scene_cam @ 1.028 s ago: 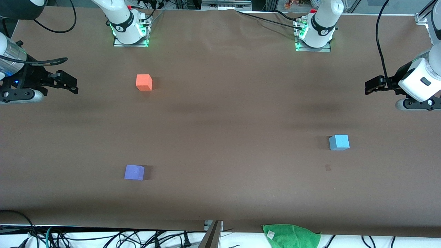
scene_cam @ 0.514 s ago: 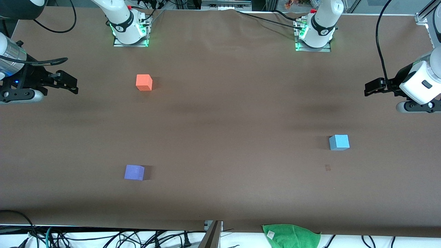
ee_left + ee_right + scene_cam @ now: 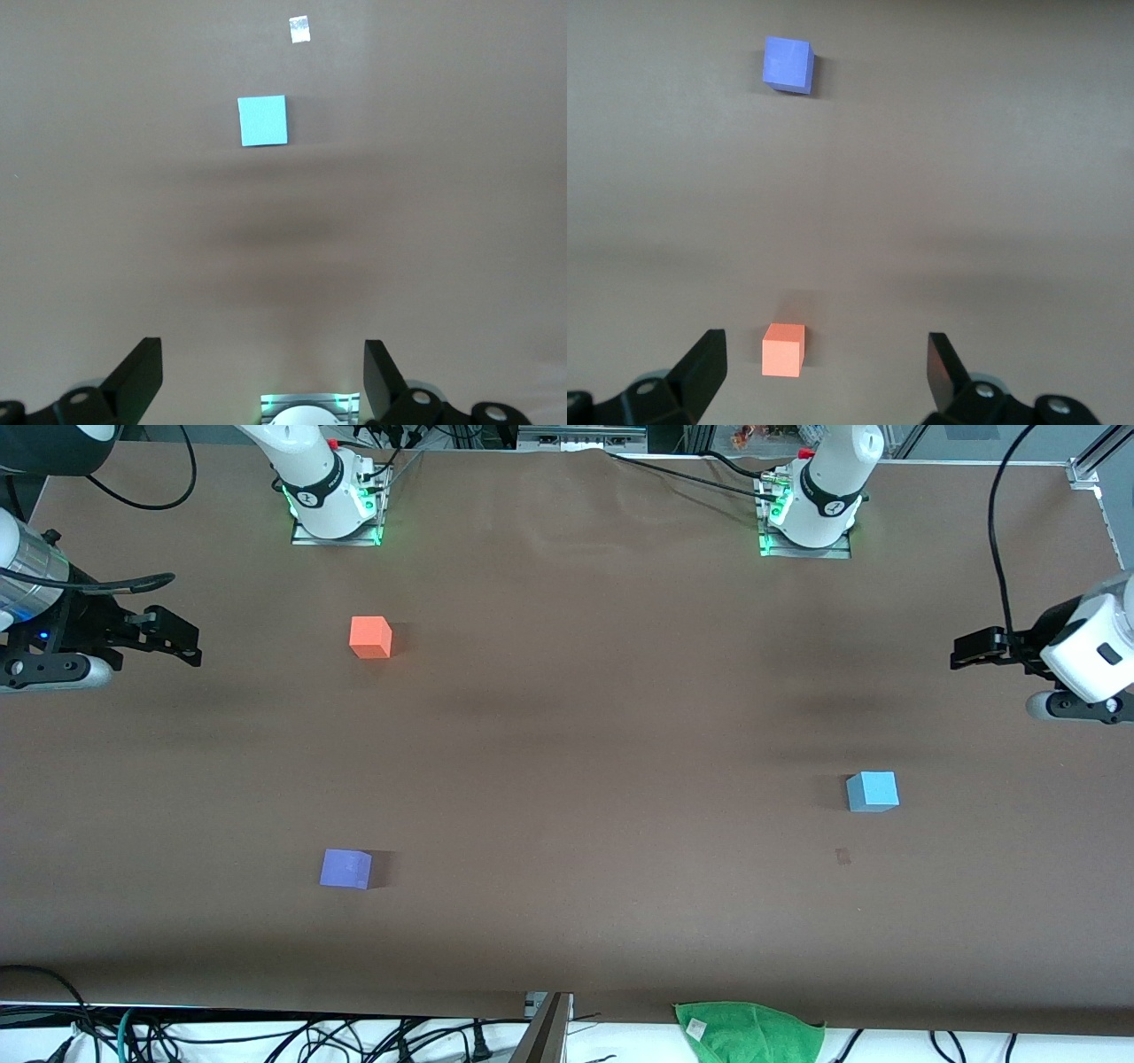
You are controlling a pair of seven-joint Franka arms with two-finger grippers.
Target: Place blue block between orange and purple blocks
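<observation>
The sky-blue block (image 3: 873, 791) sits on the brown table toward the left arm's end; it also shows in the left wrist view (image 3: 263, 120). The orange block (image 3: 370, 638) and the purple block (image 3: 345, 868) sit toward the right arm's end, the purple one nearer the front camera, with a wide gap between them. Both show in the right wrist view, orange (image 3: 784, 349) and purple (image 3: 788, 65). My left gripper (image 3: 966, 654) (image 3: 263, 376) is open and empty, up over the table's left-arm end. My right gripper (image 3: 182, 642) (image 3: 824, 372) is open and empty, waiting over the right-arm end.
A green cloth (image 3: 749, 1032) lies at the table edge nearest the front camera. A small mark (image 3: 842, 856) is on the table beside the blue block. Cables and a metal bar (image 3: 545, 1032) lie along that same edge.
My left gripper has shifted a little toward the left arm's end of the table. The right arm and the three blocks have not moved.
</observation>
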